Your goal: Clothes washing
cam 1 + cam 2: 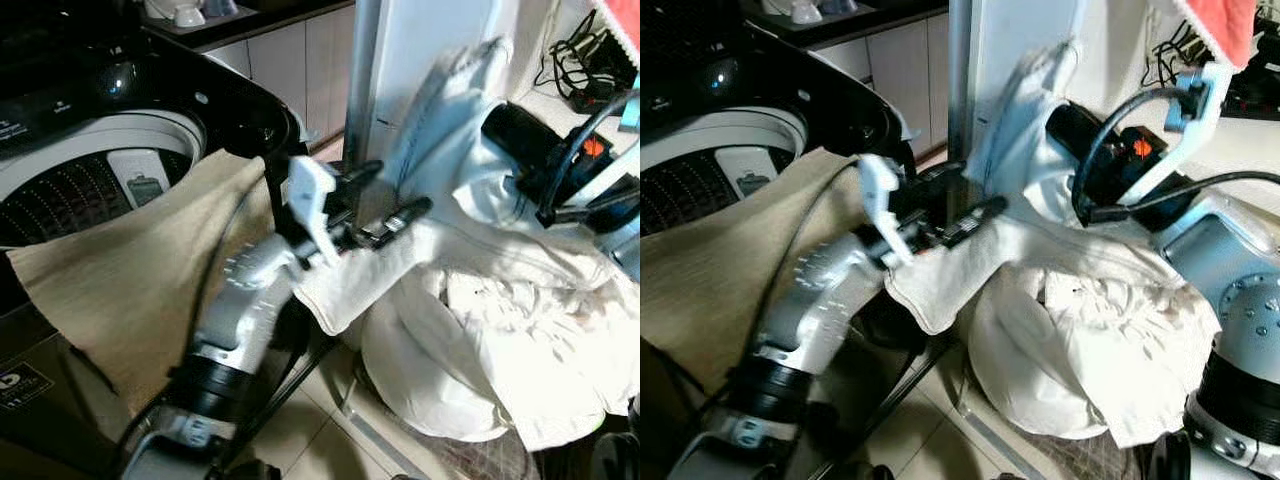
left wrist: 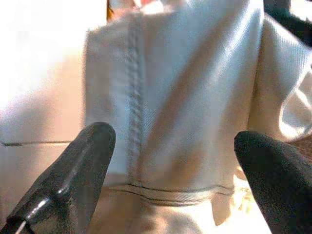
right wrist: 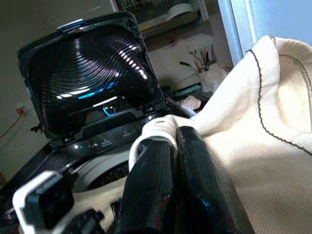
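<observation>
white clothes [image 1: 500, 330] lie heaped in a pale laundry bag [image 1: 420, 390] on a metal-framed stand, just right of the top-loading washing machine [image 1: 90, 190], whose black lid [image 3: 87, 73] stands raised above the ribbed drum [image 1: 70, 195]. a beige cloth [image 1: 140, 260] hangs over the machine's front rim, one part inside the opening and the rest falling down the outside. the left gripper [image 1: 385, 200] reaches across from the machine side to the top of the heap; its two black fingers [image 2: 73, 170] are spread wide with a seamed white fabric panel [image 2: 185, 107] between and beyond them, and they grasp nothing that can be seen. the right gripper [image 3: 173, 146] is raised over the pile on the right, its fingers pressed close together and pinching a fold of cream knit garment [image 3: 263, 146] with dark stitching, which drapes over and beside them. behind the heap stands a white upright panel [image 1: 420, 50], and cables [image 1: 575, 45] lie on a counter at the far right.
</observation>
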Available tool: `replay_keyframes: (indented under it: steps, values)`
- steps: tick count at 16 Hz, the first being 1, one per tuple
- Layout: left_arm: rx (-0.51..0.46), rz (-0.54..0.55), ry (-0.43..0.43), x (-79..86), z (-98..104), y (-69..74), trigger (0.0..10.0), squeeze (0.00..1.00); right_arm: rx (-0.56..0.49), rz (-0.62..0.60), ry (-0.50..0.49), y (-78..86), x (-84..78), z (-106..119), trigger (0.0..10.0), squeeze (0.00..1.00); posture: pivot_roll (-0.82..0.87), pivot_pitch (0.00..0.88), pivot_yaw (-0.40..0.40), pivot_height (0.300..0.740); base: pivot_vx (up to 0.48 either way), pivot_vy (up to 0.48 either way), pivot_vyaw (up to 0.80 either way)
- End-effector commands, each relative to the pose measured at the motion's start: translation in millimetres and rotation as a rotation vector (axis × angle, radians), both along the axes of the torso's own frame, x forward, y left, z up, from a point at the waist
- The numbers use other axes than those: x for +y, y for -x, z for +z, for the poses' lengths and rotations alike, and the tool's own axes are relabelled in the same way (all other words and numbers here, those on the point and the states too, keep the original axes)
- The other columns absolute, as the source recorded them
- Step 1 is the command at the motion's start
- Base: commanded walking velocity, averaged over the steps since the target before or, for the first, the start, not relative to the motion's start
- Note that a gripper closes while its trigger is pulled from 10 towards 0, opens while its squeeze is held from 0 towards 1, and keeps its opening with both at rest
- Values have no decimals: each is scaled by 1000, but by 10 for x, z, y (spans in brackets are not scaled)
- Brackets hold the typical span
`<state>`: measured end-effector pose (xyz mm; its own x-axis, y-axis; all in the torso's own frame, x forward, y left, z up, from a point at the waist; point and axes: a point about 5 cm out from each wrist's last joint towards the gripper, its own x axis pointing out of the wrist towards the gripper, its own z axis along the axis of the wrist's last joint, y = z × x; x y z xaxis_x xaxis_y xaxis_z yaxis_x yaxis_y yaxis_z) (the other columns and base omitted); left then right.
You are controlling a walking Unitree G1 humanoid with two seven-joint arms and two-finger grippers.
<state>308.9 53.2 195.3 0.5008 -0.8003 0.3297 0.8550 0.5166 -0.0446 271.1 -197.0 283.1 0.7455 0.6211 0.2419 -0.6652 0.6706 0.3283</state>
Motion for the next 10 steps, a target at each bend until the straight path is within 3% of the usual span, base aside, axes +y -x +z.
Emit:
replay_keyframes:
  steps: [1,2,4,7,10]
  values:
    - [-15,15,37,102,112,-72,10000,1000,-74,49,0,91,29,131,10000,0,-133,0,8,740,0,0,0]
    - [-25,40,41,154,150,-124,10000,1000,-75,65,-2,100,40,130,10000,0,-129,0,5,740,0,0,0]
    - [-39,12,41,97,193,-149,10000,1000,-80,117,-6,136,93,124,10000,0,-126,0,4,740,0,0,0]
    - [-2,-74,103,-138,244,-139,10000,1000,-79,141,12,162,141,104,10000,0,-130,0,9,740,0,0,0]
    - [64,-248,156,-375,258,-4,10000,1000,-77,132,22,171,139,101,10000,0,-134,0,14,740,0,0,0]
